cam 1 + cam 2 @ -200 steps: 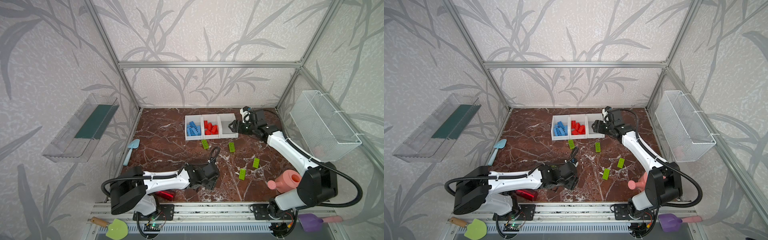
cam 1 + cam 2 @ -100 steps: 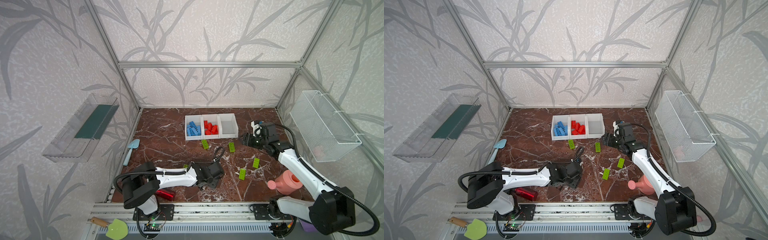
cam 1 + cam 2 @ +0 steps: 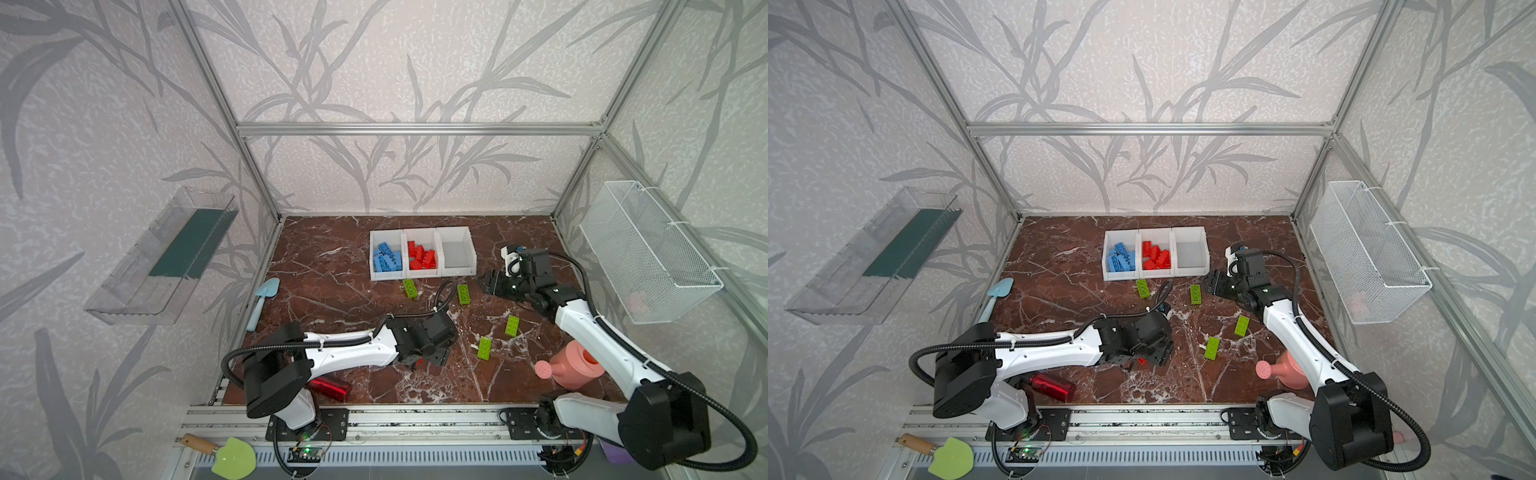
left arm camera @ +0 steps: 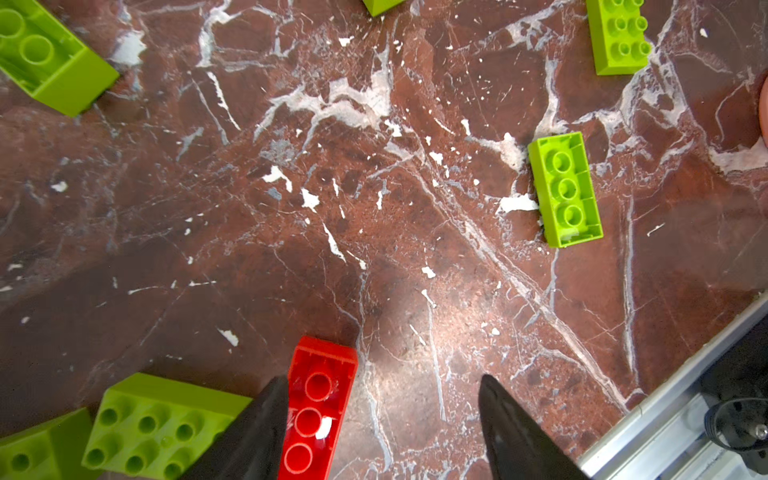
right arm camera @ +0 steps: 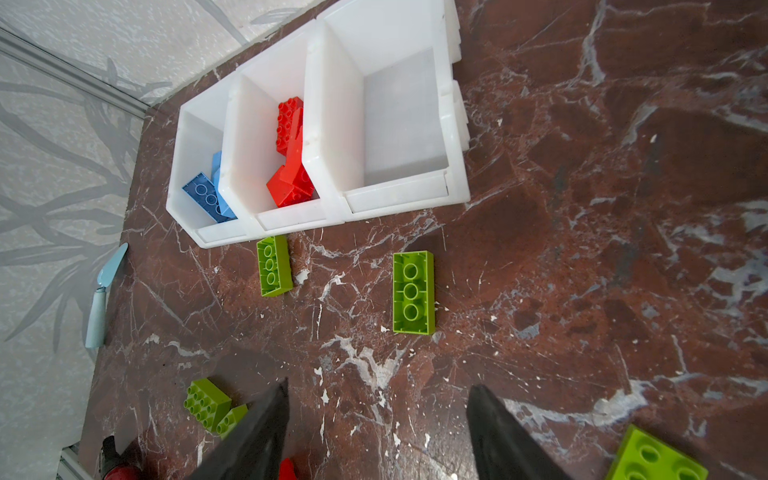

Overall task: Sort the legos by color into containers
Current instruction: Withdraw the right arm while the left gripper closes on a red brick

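The left gripper (image 4: pixel 382 380) stands spread above a red lego (image 4: pixel 322 399); the right gripper (image 5: pixel 376 388) stands spread above bare table (image 5: pixel 582 249).

No readable text, no labels, no numbers, no signs

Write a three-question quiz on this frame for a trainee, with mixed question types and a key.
1. True or false: the rightmost container holds green bricks.
2. Which brick lies below the jaws of the open left gripper? A blue, B red, C green.
3. Fill in: no brick of colour ___ has been sorted yet.
Key: 1 false, it is empty. 2 B, the red brick, not gripped. 3 green; the green bricks lie on the table.
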